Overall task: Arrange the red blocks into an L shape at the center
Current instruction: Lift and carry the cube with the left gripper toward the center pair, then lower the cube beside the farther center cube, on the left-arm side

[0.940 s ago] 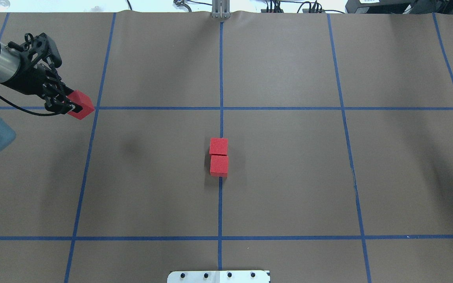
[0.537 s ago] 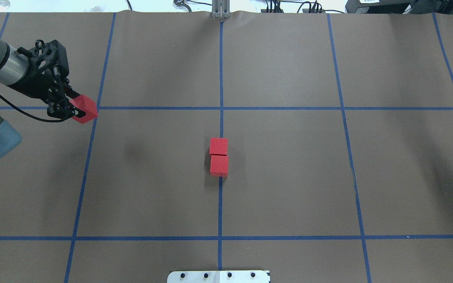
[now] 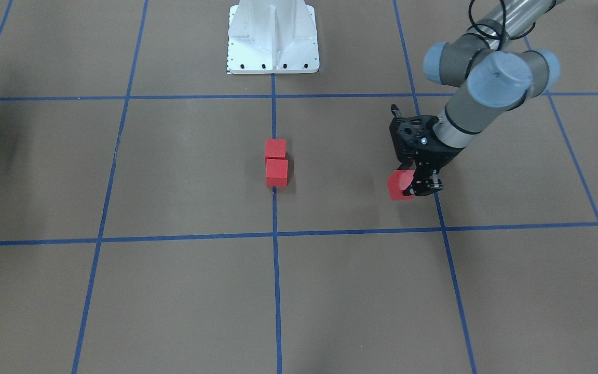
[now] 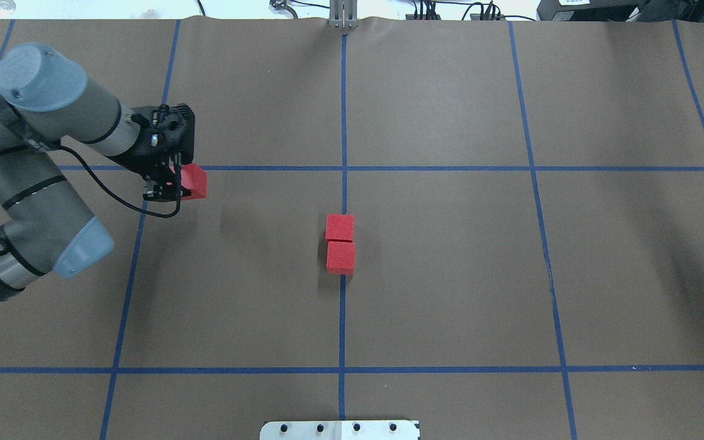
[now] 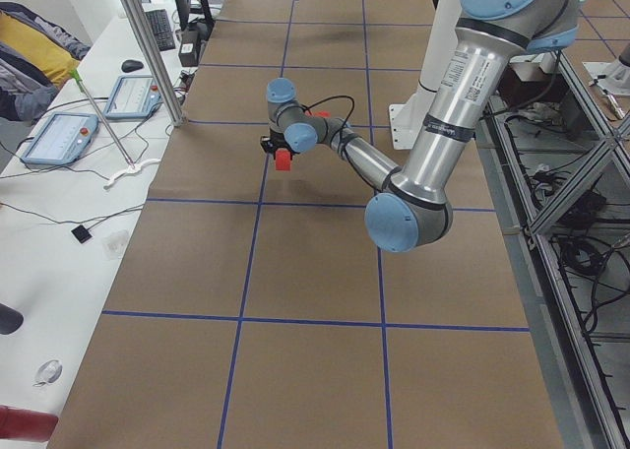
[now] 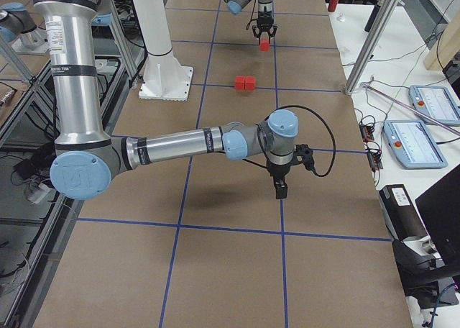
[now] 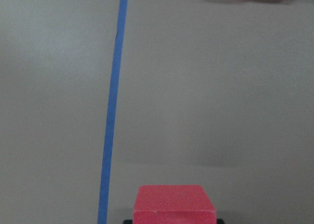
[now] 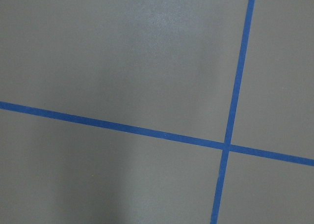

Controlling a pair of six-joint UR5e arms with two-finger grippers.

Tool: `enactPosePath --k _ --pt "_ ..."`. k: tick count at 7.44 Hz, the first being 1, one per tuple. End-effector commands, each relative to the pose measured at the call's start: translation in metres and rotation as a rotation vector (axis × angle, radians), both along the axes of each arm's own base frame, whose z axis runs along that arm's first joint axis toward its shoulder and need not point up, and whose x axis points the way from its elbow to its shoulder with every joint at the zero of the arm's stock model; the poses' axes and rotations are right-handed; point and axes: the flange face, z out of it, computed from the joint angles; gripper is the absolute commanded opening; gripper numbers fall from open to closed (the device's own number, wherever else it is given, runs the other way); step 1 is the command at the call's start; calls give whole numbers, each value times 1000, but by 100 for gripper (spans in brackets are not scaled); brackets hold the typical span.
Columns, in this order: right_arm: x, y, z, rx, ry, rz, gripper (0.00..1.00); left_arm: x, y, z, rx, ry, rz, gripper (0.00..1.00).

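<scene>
Brown centre floor (image 4: 450, 256) crossed by blue tape line (image 4: 344, 122), right gripper (image 6: 280, 190) well off to the side, open or closed can't tell, left gripper (image 4: 175, 189) clamped on one red block (image 4: 195, 181), well apart from two red blocks (image 4: 340, 229) touching on the tape line.

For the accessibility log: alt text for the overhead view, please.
The left end effector holds a red block at left, apart from two more blocks touching in a line on the central blue tape, on brown floor.
</scene>
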Motion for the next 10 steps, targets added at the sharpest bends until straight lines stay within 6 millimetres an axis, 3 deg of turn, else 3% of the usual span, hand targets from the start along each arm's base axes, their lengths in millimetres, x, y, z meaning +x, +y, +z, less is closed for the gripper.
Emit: enactPosePath --k 1,2,3,5,8,10 --pt "0 1 2 -3 1 -1 99 56 -3 -73 -20 -95 56 0" --pt "1 3 3 -5 0 0 99 88 5 -83 -71 -96 57 0" --pt "1 3 4 -7 0 0 99 106 9 -94 -117 -90 37 0" --pt "1 4 5 -10 1 0 99 119 22 -98 -137 -82 39 0" --pt "1 4 6 -12 1 0 99 140 45 -103 -124 -43 68 26" --pt "1 4 6 -12 1 0 100 150 53 -101 -129 -49 84 29"
